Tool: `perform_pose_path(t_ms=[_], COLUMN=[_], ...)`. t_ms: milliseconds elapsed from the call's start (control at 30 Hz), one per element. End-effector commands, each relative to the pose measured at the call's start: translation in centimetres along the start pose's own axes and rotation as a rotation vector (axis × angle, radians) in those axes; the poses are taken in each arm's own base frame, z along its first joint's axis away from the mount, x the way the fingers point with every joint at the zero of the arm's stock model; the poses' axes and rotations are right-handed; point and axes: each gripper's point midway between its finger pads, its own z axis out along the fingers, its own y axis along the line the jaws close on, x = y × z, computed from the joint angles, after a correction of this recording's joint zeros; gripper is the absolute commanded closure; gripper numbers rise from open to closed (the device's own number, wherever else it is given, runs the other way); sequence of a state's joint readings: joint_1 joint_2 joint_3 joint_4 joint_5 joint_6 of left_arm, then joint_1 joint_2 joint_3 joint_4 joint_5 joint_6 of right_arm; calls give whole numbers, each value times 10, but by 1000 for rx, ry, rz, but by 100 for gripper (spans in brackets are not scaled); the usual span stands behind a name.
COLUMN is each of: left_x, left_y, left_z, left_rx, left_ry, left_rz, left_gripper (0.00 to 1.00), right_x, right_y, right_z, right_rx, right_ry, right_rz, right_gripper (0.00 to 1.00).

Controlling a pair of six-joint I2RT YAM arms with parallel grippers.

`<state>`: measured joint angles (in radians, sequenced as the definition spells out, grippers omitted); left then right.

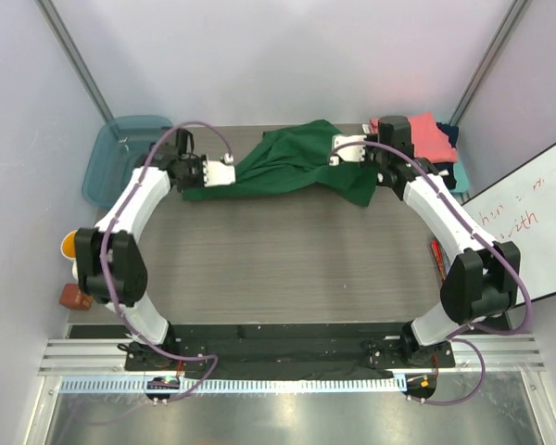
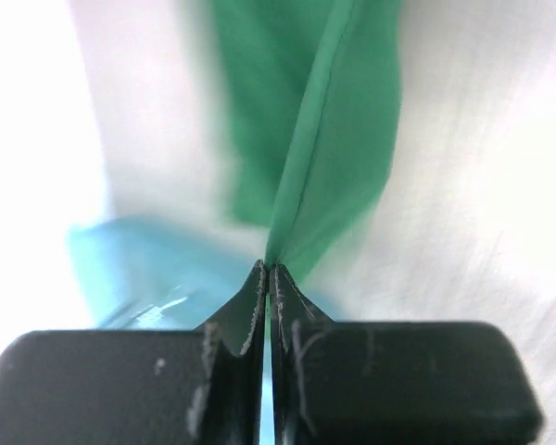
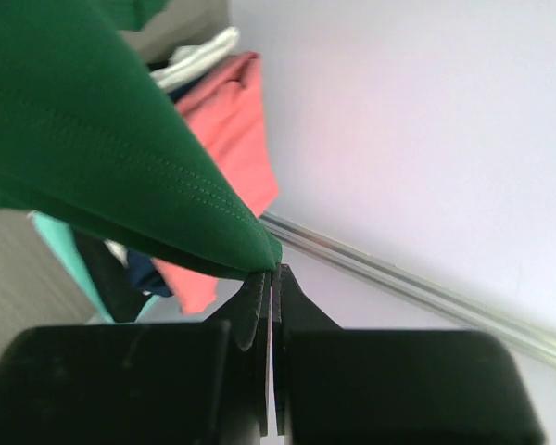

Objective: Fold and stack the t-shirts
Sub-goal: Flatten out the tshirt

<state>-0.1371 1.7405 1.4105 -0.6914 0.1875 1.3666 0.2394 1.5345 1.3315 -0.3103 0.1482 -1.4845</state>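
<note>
The dark green t-shirt [image 1: 292, 162] hangs stretched between my two grippers above the far part of the table. My left gripper [image 1: 230, 173] is shut on its left end, seen in the left wrist view [image 2: 271, 267] with green cloth [image 2: 315, 130] running away from the tips. My right gripper [image 1: 337, 153] is shut on its right end, seen in the right wrist view [image 3: 274, 271] with green cloth [image 3: 102, 139] pinched at the tips. A stack of folded shirts, coral-pink on top [image 1: 428, 136], lies at the far right corner; it also shows in the right wrist view [image 3: 232, 120].
A translucent teal plastic tub [image 1: 120, 158] stands at the far left corner of the table. A whiteboard [image 1: 528, 222] leans at the right. A red marker [image 1: 437, 260] lies by the right table edge. An orange cup [image 1: 69, 246] and a brown block [image 1: 74, 297] sit at the left.
</note>
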Motion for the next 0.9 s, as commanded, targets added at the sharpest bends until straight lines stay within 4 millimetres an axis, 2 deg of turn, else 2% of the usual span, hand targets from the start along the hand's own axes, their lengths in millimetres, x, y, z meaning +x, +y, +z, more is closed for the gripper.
perform_pose_path(t_ms=[0,67,133,167,233,300,333,367,433,467,500,533,567,600,633,667,700,733,800,833,867], left_x=[-31,-30,-32,-30,-33,-36,-39,-45,-52,-56,-65,-69,-70,-77,-79,-78,-82,-85,-88,-92,-94], left_y=[59,79,103,114,133,142,146,148,141,133,124,116,103,91,83,73,66,57,49,42,42], left_z=[-82,-105,-122,-140,-160,-186,-197,-218,-234,-240,-260,-268,-265,-287,-293,-290,-299,-320,-335,-356,-364], left_rx=[-252,-362,-482,-561,-670,-750,-783,-822,-829,-821,-837,-839,-815,-844,-851,-838,-854,-904,-968,-1030,-1074], left_ry=[-84,-66,-65,-52,-53,-60,-72,-98,-145,-163,-202,-223,-228,-255,-264,-265,-283,-291,-311,-328,-335], left_rz=[-51,-59,-61,-76,-60,-67,-75,-79,-107,-102,-73,-60,-49,-8,5,11,32,57,86,113,133], left_gripper=[100,100,100,100,100,100,100,100,100,100,100,100,100,100,100,100,100,100,100,100,100], right_x=[17,19,22,24,29,32,31,31,24,20,20,17,11,12,13,12,15,17,19,21,22], right_y=[-68,-83,-110,-118,-145,-163,-177,-181,-189,-174,-176,-172,-158,-153,-150,-142,-139,-138,-141,-147,-156], right_z=[-7,-9,-19,-22,-40,-55,-69,-83,-104,-104,-130,-140,-143,-169,-179,-189,-209,-220,-241,-260,-272], right_rx=[244,306,432,471,580,644,680,677,668,579,584,570,498,509,511,486,511,528,572,617,664], right_ry=[94,103,113,117,125,117,98,72,6,-7,-36,-59,-83,-98,-106,-113,-119,-118,-124,-129,-139], right_rz=[118,156,207,225,287,344,376,426,447,439,432,418,364,347,332,297,288,278,253,255,260], right_gripper=[99,99,99,99,99,99,99,99,99,99,99,99,99,99,99,99,99,99,99,99,99])
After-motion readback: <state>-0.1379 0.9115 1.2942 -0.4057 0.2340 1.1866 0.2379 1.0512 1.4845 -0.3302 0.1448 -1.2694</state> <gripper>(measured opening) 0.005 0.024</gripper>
